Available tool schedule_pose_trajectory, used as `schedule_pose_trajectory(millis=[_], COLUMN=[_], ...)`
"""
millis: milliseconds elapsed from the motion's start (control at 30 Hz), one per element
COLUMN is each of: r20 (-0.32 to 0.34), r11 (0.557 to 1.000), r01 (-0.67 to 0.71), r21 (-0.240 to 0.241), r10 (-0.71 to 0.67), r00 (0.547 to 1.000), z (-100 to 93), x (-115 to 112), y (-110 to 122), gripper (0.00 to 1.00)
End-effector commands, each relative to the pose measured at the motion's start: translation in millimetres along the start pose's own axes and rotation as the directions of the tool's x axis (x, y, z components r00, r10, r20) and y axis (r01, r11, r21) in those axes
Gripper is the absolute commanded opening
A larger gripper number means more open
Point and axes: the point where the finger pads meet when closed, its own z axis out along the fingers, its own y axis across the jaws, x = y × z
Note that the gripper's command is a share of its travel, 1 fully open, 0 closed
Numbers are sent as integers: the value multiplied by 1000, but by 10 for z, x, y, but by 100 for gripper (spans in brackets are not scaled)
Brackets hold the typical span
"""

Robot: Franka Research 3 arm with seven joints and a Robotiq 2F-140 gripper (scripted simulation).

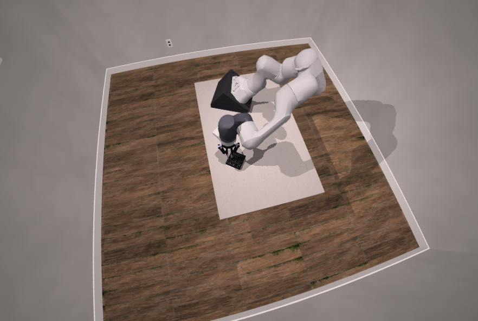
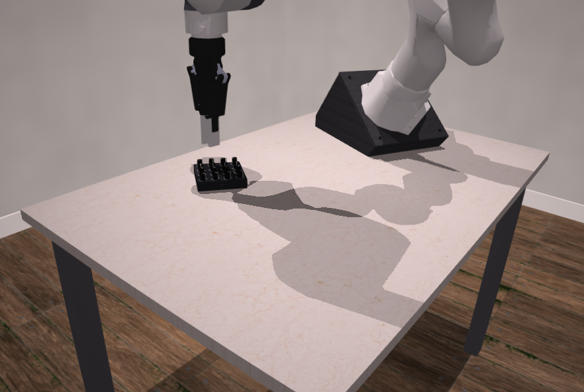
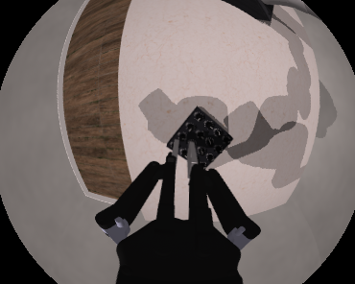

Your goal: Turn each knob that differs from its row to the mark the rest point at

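The black knob box (image 1: 235, 160) (image 2: 209, 185) (image 3: 219, 150) stands flat on the table, with its black knobs pointing up. Its socket (image 2: 223, 185) shows on the side facing the exterior camera, so row A is nearest that camera. The knobs' white lines and printed names are too small to read reliably. My gripper (image 1: 230, 154) (image 2: 210, 138) (image 3: 182, 148) points down above the box, clear of the knob tops. Its pale fingertips are a narrow gap apart with nothing between them. In the wrist view they hide some knobs near the box's lower left edge.
The pale table (image 1: 262, 193) (image 2: 163, 258) (image 3: 156, 48) carries the arm's black wedge-shaped base (image 1: 224, 96) (image 2: 343, 106), well away from the box. The table edge nearest the box lies beyond it in the exterior view. Arm shadows fall across the box's surroundings.
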Motion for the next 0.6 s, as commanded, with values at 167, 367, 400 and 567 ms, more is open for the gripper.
schedule_pose_trajectory(millis=[167, 367, 400, 567], r20=[6, 5, 5, 5], r11=[974, 951, 946, 920], r01=[228, 309, 323, 393], r21=[3, 4, 4, 4], r10=[-228, -309, -323, -393], r00=[974, 951, 946, 920], z=[-22, -33, -34, -44], x=[10, 10, 10, 10], y=[-14, -13, -13, -12], gripper=[12, 12, 12, 12])
